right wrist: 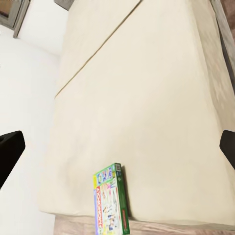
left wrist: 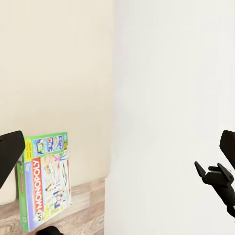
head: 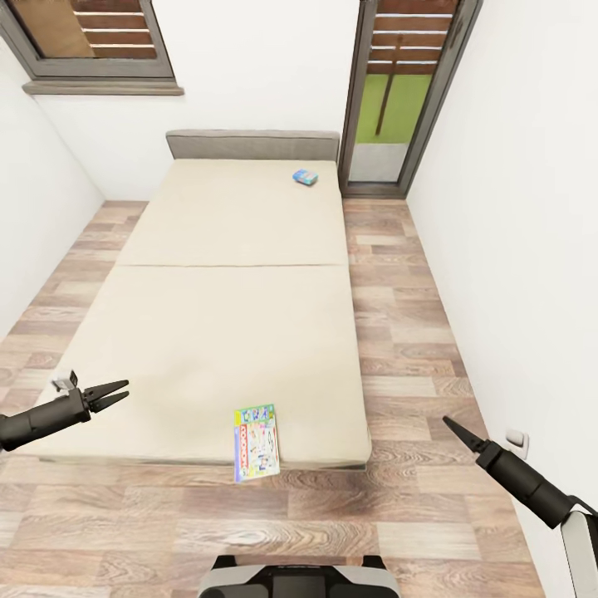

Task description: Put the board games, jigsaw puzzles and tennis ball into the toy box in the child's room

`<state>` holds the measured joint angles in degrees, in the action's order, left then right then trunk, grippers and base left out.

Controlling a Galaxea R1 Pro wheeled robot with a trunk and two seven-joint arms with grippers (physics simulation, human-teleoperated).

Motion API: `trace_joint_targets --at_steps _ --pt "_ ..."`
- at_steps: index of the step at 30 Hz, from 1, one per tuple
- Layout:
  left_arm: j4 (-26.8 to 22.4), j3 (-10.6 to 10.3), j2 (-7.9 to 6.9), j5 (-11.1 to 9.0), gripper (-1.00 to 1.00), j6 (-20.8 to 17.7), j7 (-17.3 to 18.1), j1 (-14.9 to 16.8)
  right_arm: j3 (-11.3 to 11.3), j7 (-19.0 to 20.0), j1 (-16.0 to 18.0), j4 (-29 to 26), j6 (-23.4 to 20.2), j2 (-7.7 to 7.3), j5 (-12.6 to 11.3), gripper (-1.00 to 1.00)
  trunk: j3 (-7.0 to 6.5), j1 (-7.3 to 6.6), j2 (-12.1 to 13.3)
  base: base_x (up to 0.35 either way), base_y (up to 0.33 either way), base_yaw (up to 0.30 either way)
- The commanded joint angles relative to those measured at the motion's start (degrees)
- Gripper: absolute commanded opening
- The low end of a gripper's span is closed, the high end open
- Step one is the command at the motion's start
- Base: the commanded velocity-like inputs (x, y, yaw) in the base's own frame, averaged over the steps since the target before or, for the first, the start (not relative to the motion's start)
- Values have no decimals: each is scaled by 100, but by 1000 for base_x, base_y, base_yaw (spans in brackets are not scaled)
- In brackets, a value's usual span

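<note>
Board games lie at both ends of the bed [head: 224,316], a large cream mattress in two panels with a seam across the middle, set on a brown wood-plank floor [head: 415,332] between white walls. A grey headboard [head: 252,144] closes the far end, under a window [head: 91,41] and beside a glazed door [head: 399,91].

The multicolour Monopoly box [head: 257,442] rests on the near edge of the mattress, overhanging toward the floor. It sits between the two grippers, ahead and to the right of the left gripper [head: 115,394] and ahead and to the left of the right gripper [head: 453,426]. The small blue game box [head: 306,176] lies far ahead of both grippers, near the headboard on the right side of the bed.

The left gripper hovers over the near left corner of the mattress, its fingers spread apart and holding nothing. The right gripper hangs over the floor, well right of the bed; its fingers seem spread too, with nothing between them.
</note>
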<state>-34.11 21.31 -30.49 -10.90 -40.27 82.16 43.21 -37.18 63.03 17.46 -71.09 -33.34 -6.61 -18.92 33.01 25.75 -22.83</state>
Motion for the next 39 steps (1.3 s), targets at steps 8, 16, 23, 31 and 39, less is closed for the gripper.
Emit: trace_joint_targets --at_steps 8,16,23,31,39 --pt "1 -1 -1 -8 100 -60 19 3 -3 15 3 10 -41 0 -17 100 -69 3 -8 0 0 0" --pt "1 -3 -1 -3 100 -60 14 3 -8 20 3 43 -41 -12 -17 100 -144 3 -8 0 0 0" --pt "1 -4 -1 -1 100 -60 13 3 -2 6 3 52 -34 -1 -15 100 -211 3 -8 0 0 0" --pt "1 -4 4 2 100 -60 10 3 0 -1 3 59 -32 -3 -14 100 -286 3 -8 0 0 0" --pt "1 -4 8 0 100 -60 10 3 0 -2 3 60 -32 8 -15 100 -362 3 -8 0 0 0"
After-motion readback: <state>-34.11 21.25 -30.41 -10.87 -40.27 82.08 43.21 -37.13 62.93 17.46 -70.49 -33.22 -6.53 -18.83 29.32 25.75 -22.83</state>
